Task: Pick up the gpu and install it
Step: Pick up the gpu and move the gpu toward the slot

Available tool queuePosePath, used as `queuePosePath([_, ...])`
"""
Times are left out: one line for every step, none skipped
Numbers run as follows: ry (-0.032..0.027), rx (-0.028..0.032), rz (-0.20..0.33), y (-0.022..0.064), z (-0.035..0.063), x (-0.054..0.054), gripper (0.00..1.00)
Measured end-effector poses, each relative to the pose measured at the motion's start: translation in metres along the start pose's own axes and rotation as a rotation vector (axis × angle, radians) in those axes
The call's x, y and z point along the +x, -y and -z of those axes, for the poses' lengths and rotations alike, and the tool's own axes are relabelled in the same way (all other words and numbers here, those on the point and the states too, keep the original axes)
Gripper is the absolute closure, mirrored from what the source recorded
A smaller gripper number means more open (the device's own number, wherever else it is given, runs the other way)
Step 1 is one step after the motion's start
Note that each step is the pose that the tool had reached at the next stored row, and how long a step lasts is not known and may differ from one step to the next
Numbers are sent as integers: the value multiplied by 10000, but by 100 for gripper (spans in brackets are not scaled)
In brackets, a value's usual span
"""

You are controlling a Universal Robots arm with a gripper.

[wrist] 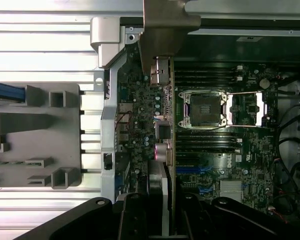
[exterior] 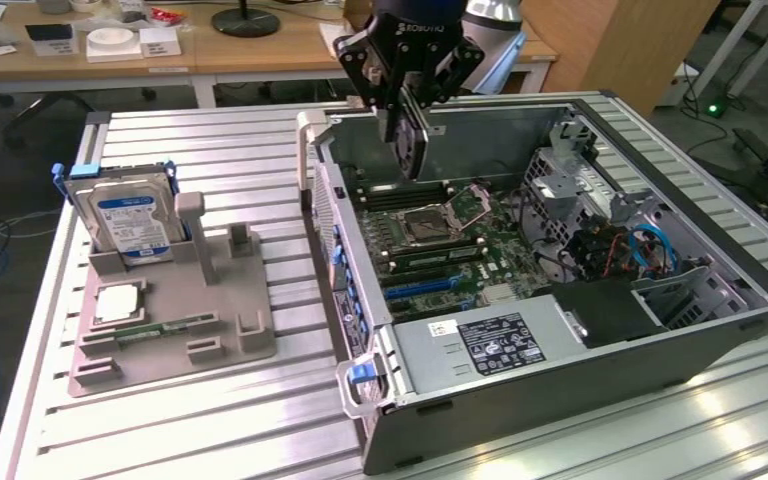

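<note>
ribbed metal surface [exterior: 184, 440] carries an open computer case [exterior: 584, 395], laid on its side with the motherboard [exterior: 458, 250] facing up. on the exterior view's left sits a grey holding tray [exterior: 217, 300], where a blue-labelled hard drive [exterior: 127, 222] stands upright. over the case, the arm's claw [exterior: 411, 103] is clenched on the gpu [exterior: 415, 140], which hangs on edge straight below it, clear of the board, no part visibly seated. the card hovers above the far end of the motherboard, near the case's far wall and just beside the processor socket [exterior: 434, 225]. the blue expansion slots [exterior: 424, 285] lie toward the power supply [exterior: 491, 345], on the near side of the card in the exterior view and apart from it. from the wrist, the pale end bracket [wrist: 166, 30] shows against the case's rim, and the card's thin edge cuts across the run of the memory slots [wrist: 205, 75]. by this showing, the gpu is in hand and over the machine but not yet installed.
</note>
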State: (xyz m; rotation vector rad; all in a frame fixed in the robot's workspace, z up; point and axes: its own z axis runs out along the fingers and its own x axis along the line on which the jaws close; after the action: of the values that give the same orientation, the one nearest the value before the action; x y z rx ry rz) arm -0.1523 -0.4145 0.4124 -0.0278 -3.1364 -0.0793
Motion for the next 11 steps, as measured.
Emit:
queuePosePath([0, 0, 0, 0, 0, -9, 72])
queuePosePath([0, 1, -1, 0, 1, -17, 72])
queuePosePath([-1, 1, 0, 0, 1, -25, 72])
queuePosePath([0, 0, 0, 0, 0, -34, 72])
queuePosePath([-1, 1, 0, -1, 1, -42, 72])
queuePosePath([-1, 1, 0, -1, 1, -51, 72])
queuePosePath([0, 1, 0, -1, 0, -60, 72])
queuePosePath([-1, 1, -1, -1, 1, -67, 72])
queuePosePath([-1, 1, -1, -1, 1, -74, 72])
queuePosePath([0, 0, 0, -2, 0, -82, 72])
queuePosePath([0, 0, 0, -2, 0, -93, 72])
